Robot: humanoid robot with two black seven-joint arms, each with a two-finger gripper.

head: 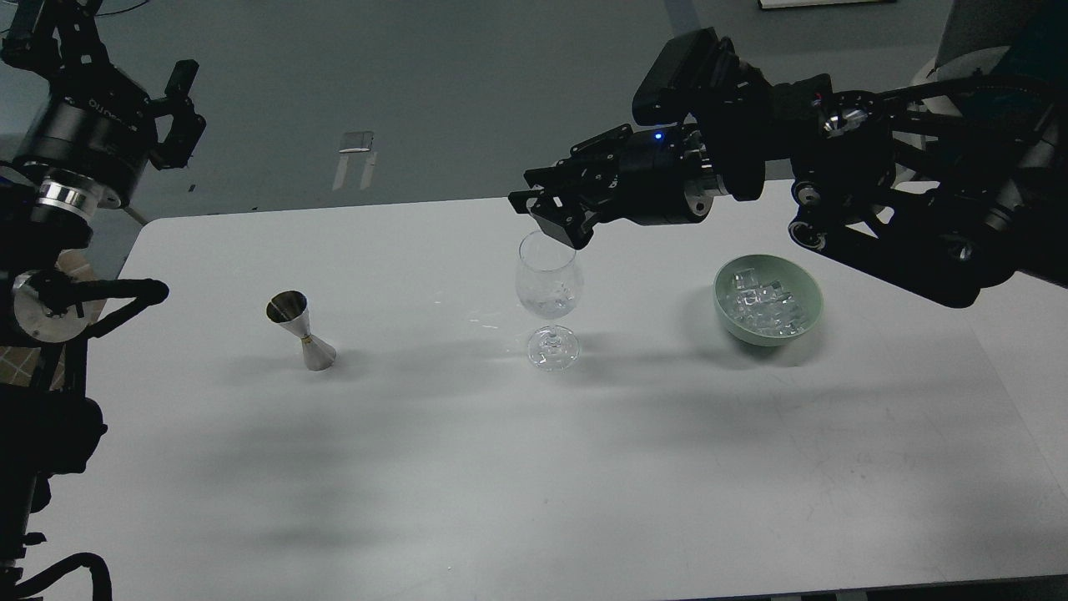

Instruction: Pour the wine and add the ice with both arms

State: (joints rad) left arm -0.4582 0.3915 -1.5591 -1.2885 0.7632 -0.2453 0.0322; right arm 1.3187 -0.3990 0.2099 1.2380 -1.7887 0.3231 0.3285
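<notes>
A clear wine glass (548, 288) stands at the table's middle; something clear glints low in its bowl. The ice (763, 303) is a heap of clear cubes in a green bowl (808, 292) to the right of the glass. A steel jigger (300, 331) stands to the left. My right gripper (551, 219) hangs just above the glass's rim, with its dark fingers pointing left and down; I cannot tell whether they hold anything. My left gripper (182, 108) is raised beyond the table's far left corner, with its fingers apart and empty.
The white table (501, 467) runs to its far edge just behind the glass. My right arm (876, 200) spans above the bowl. My left arm's lower links (50, 300) stand by the table's left edge.
</notes>
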